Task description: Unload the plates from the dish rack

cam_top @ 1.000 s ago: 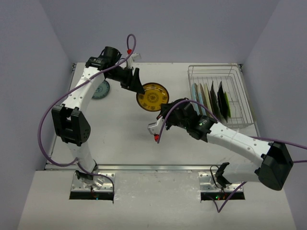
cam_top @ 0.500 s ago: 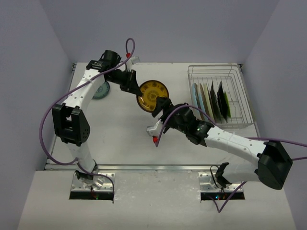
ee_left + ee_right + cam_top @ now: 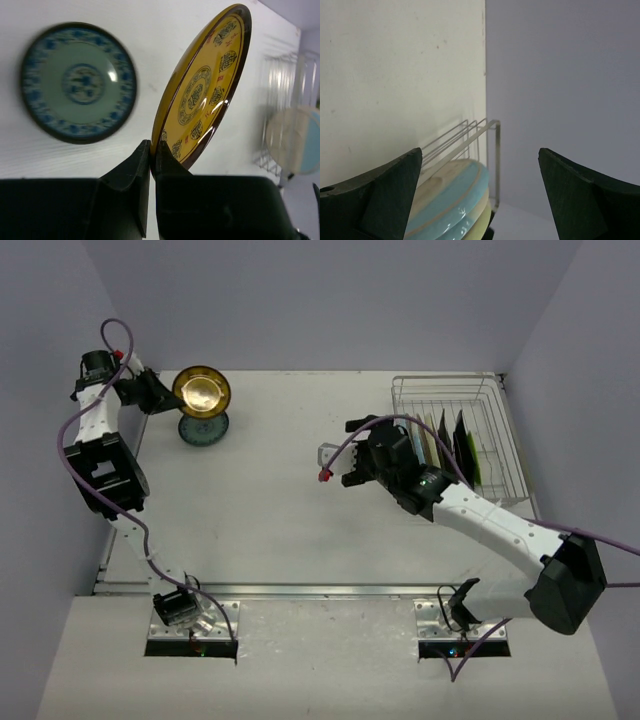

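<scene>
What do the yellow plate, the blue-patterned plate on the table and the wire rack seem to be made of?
The yellow plate looks like glazed ceramic or melamine: glossy, with sharp reflections over printed ornaments. The blue-patterned plate seems the same kind, with a bright highlight. The dish rack is thin silver wire, probably chromed metal.

Plates (image 3: 438,446) stand in the dish rack (image 3: 446,378), right; another plate (image 3: 204,430) lies far left
</scene>
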`<control>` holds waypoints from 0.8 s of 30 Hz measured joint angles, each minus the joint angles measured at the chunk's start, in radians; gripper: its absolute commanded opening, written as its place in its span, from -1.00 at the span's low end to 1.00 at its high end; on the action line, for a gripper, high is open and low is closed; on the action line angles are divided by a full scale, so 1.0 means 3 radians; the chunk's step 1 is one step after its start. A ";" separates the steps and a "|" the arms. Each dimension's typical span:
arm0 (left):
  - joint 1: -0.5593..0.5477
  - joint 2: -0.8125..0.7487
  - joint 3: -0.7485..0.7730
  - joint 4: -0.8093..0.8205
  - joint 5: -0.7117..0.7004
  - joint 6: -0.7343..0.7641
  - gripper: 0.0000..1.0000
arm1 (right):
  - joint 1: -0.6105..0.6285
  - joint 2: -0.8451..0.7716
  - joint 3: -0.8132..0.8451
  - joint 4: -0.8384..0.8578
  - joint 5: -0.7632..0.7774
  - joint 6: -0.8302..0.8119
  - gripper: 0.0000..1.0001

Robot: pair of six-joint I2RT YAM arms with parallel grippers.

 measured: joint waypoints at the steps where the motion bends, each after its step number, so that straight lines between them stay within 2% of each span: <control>1: 0.0107 0.0095 0.0049 0.0042 -0.0063 -0.0036 -1.00 | -0.0061 0.0024 0.0075 -0.0101 0.0029 0.0119 0.97; 5: 0.0312 0.0395 0.0131 0.0086 -0.0266 -0.0111 -1.00 | -0.0339 0.0140 0.0406 -0.0506 0.0103 0.0575 0.98; 14: 0.0212 0.0766 0.0225 0.0099 -0.0377 -0.0127 -0.95 | -0.0624 0.0260 0.0903 -0.1182 0.0145 0.1257 0.98; 21: 0.0199 0.0892 0.0256 0.0074 -0.0457 -0.0092 -0.62 | -0.0797 0.0344 0.1261 -0.1578 0.0080 0.1665 0.98; 24: 0.0204 0.0895 0.0264 0.0055 -0.0495 -0.0082 -0.31 | -0.0940 0.0377 0.1408 -0.1700 0.0041 0.1829 0.97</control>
